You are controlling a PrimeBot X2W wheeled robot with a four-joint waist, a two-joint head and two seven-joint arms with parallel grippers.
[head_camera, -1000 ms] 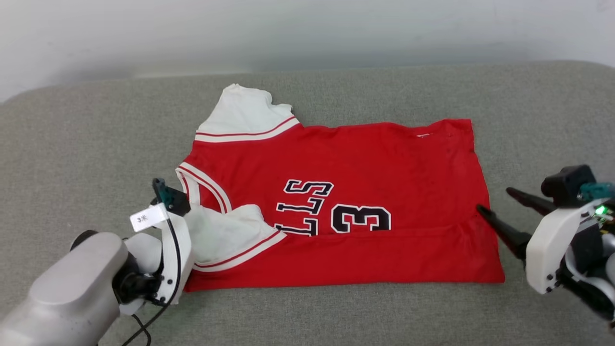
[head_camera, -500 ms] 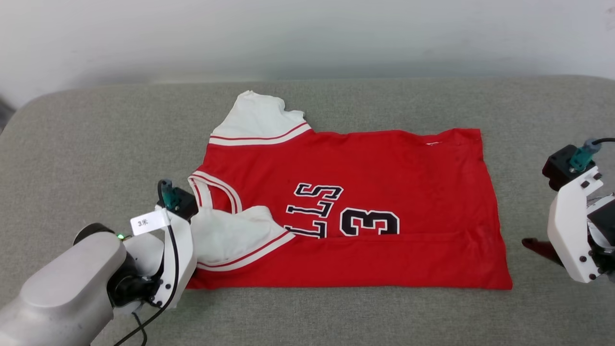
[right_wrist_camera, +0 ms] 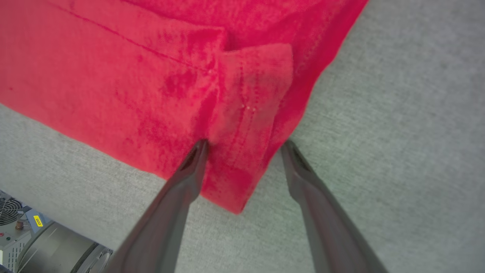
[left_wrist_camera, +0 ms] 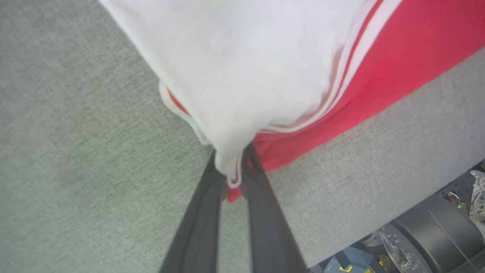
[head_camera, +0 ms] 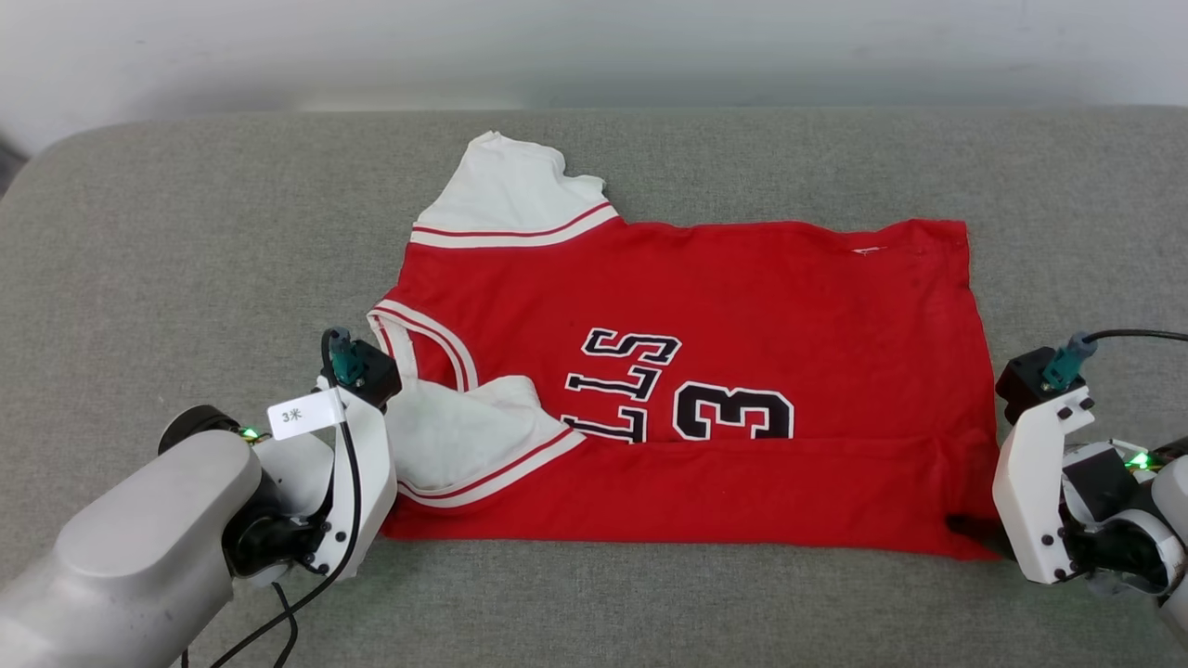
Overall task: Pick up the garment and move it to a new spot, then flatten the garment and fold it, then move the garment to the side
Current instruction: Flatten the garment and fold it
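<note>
where the shirt is: the garment (head_camera: 742,306) lies spread on the grey cushion (head_camera: 186,232), collar toward the robot's left, hem toward its right
fold state: the near long edge is turned up over the front and hides the bottom of the letters and the "3". near sleeve (head_camera: 455,436) is tucked in on top, far sleeve (head_camera: 510,195) sticks out flat at the back
left gripper (left_wrist_camera: 231,167): fingers pressed together, pinching the near-left corner — white sleeve cloth plus a bit of red edge caught between them
right gripper (right_wrist_camera: 244,146): fingers spread wide and straddling the near-right hem corner, one tip on the red cloth, the other on the cushion just beside the edge. nothing held
step, my guess: mid-fold, lining up a two-corner grab to pull the garment a little nearer the robot
next move needs: right fingers close on that doubled corner and catch both layers — then both arms draw the near edge evenly a little toward the robot, so the cloth doesn't skew, and let go
</note>
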